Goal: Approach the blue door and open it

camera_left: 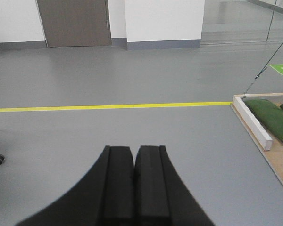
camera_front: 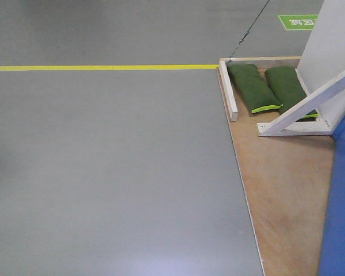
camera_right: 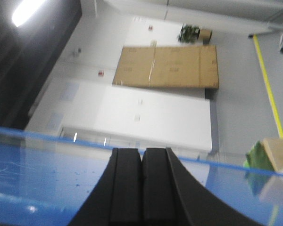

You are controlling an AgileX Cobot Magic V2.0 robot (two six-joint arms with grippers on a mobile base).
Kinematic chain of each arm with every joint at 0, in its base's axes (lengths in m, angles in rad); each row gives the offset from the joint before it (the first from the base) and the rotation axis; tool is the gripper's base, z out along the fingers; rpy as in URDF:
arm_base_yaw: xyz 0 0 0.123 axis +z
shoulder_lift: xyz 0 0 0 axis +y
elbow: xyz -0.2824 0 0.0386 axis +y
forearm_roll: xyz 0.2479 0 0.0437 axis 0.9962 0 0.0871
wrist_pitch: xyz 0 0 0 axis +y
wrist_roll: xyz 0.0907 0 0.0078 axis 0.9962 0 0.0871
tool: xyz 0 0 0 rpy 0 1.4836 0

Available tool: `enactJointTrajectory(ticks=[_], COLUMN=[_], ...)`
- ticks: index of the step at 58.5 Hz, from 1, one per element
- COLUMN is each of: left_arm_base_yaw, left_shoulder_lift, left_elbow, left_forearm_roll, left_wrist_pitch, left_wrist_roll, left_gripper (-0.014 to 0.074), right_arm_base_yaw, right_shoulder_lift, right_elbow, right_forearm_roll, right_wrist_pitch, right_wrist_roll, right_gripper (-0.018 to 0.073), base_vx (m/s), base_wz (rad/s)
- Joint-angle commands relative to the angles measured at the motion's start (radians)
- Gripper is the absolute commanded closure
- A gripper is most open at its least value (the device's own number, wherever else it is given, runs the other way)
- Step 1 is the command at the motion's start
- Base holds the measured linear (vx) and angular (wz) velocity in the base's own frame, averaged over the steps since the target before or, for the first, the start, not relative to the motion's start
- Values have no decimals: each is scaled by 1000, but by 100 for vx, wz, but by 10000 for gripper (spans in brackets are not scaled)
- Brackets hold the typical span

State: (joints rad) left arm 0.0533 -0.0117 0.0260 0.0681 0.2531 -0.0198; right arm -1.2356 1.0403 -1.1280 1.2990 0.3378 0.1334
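Facing a grey floor [camera_front: 103, 172], the front cam showed the blue door [camera_front: 340, 218] only as a glossy blue strip at the right edge, low in frame. Its lever handle was out of view. The door stood on a wooden base board [camera_front: 287, 190] set on the floor. At the board's far end lay two green sandbags [camera_front: 253, 86] side by side, prob. there as ballast so the freestanding rig wouldn't tip. A white diagonal brace [camera_front: 310, 106] propped a white wall panel [camera_front: 333, 40], w/ its foot just beside the sandbags. A yellow floor line [camera_front: 103, 67] ran from the left & ended at the board's far corner.

The left end effector [camera_left: 134, 162] had its black pads pressed together, holding nothing & pointing over bare floor toward the line. That was likely a tucked pose for driving.

The right end effector [camera_right: 142, 155] also had its pads together & empty. Its cam sat turned sideways, w/ the door's shiny blue face filling the lower frame close by. Contact couldn't be judged.

Approach looked nearly done, but the door was not yet opened. Next move prob. needs the handle found first.
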Motion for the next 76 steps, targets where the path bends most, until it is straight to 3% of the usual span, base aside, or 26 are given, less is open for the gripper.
enactJointTrajectory(ticks=[1,19,32,53,65,76], left_arm_base_yaw=[-3,-3,-3,-3,-3,-3], left_shoulder_lift=[-14,-14,-14,-14,-14,-14], left_elbow=[-27,-27,-27,-27,-27,-27], left_forearm_roll=[-3,-3,-3,-3,-3,-3], left_wrist_pitch=[-80,-80,-80,-80,-80,-80], left_wrist_roll=[-7,-7,-7,-7,-7,-7], left_gripper=[524,524,524,524,524,524], right_arm_base_yaw=[86,292,414,546,712,837], right_shoulder_lift=[-40,-88,-96,-32,43,138], right_elbow=[-44,-44,-44,-44,-80,-187], right_forearm_roll=[64,36,39,40,39,38], right_wrist_pitch=[350,541,506,199,-37,-123], right_wrist_roll=[6,6,6,6,6,6], right_gripper=[548,548,548,548,548,548], base_vx=[0,0,0,0,0,0], base_wz=[-1,0,0,1,0,0])
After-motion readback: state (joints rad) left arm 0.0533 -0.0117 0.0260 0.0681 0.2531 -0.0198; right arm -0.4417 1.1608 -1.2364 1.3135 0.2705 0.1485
